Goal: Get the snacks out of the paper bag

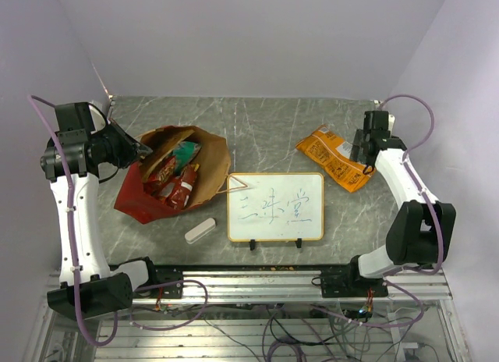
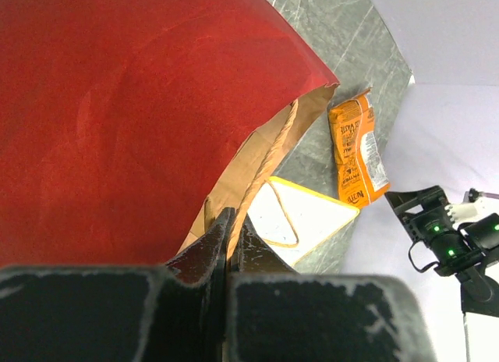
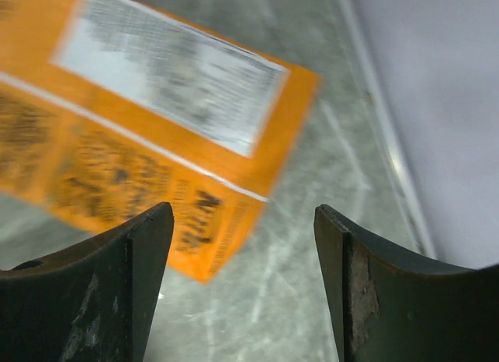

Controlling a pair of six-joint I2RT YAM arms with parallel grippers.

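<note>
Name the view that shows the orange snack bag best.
Top external: almost all of the orange snack bag shows, sharp and flat. Left wrist shows it small and skewed; right wrist, only a blurred part.

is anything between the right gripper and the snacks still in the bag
Yes: the whiteboard lies on the table between the right gripper and the paper bag holding the snacks. The bag's mouth itself looks open.
</note>
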